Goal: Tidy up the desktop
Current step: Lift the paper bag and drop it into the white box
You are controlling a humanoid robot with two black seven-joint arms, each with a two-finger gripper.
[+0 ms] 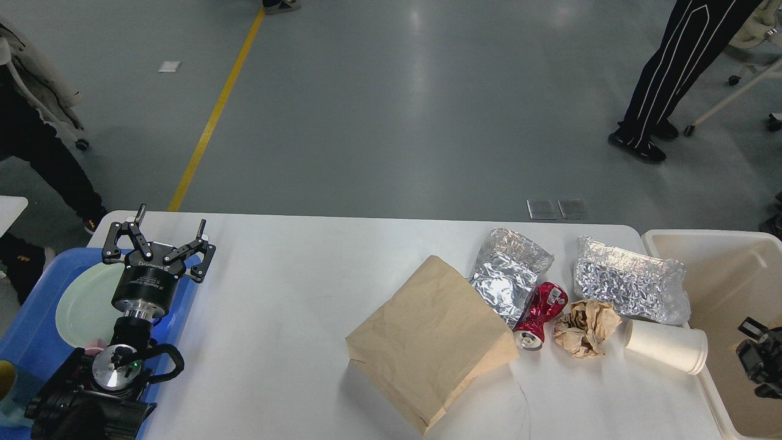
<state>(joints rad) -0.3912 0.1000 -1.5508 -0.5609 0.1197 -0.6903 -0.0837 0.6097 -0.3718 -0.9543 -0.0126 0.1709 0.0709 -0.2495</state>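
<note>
Six pieces of litter lay on the white worktop (293, 287), which filled the lower half of the head view, all of them gathered toward its 3 o'clock side. A large brown paper bag (431, 348) lay flat nearest the middle. At its 1 o'clock sat a crumpled silver foil bag (510, 272), and a crushed red can (540, 315) lay touching that foil's lower edge and the paper bag's corner. Just beside the can, at its 3 o'clock, was a wad of brown paper (585, 327). A second foil bag (629, 286) lay at the wad's 1 o'clock, and a white paper cup (666, 347) lay on its side just below that foil, its open end near the worktop's edge.

Off the 3 o'clock edge stood a cream bin (702, 244). The right gripper (757, 354) showed dark and partly cut off inside the bin's outline — whether its fingers were apart or together could not be told.

At the 9 o'clock end the left gripper (167, 235) hung with its fingers spread wide and empty, above a blue tray (30, 330) holding a pale green plate (82, 305).
</note>
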